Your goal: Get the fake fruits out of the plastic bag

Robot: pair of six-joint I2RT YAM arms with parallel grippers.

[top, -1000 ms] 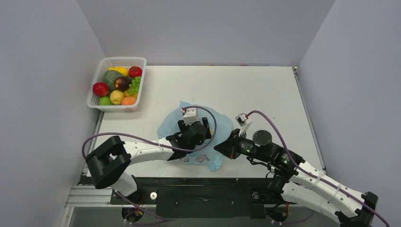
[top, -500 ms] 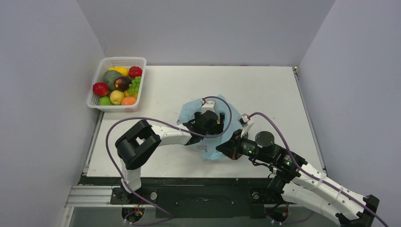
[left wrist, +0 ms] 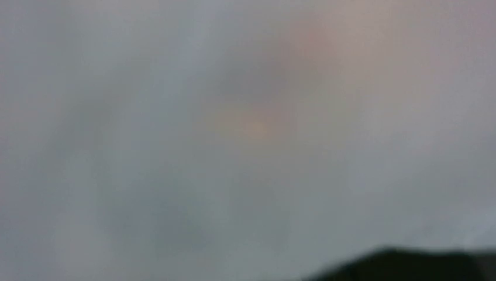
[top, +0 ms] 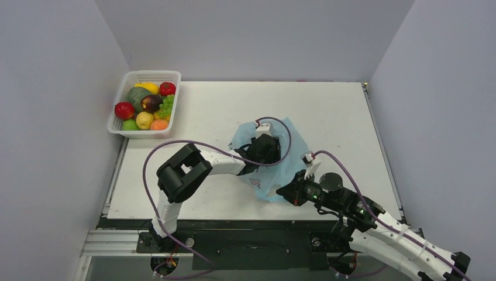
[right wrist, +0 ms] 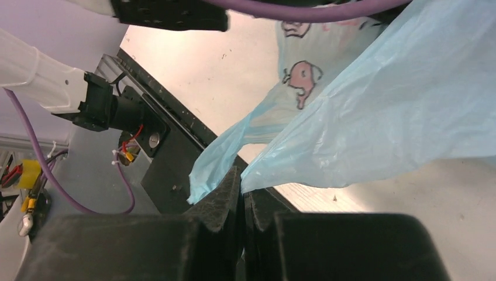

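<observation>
The white table [top: 327, 111] fills the enclosure floor, and 2 arms are mounted at its near edge. The plastic bag [top: 292, 149], light blue and crumpled, lies on the table just right of centre, toward the near edge. The white basket [top: 149, 73] stands at the far left corner, well apart from the bag, and is filled with assorted toy fruit [top: 145, 108].

The left arm [top: 181, 175] is reached across from the left, and the left claw [top: 266, 149] is sunk into the bag's upper part. This claw is about half open and closing, but whether anything is gripped cannot be told. It is hidden by film in the overhead view, and only grey blur with 1 faint orange smudge is given by the left wrist view.

The right arm [top: 351, 202] is laid low along the near right side. The right claw [top: 290, 192] is fully closed, and a fold of the bag's near edge is pinched between its fingertips [right wrist: 241, 182]. The film is stretched up and away from that grip. A pink printed figure [right wrist: 304, 76] is seen on the bag.

Whether any fake fruits are inside the bag cannot be told, since none can be made out through the bag.
</observation>
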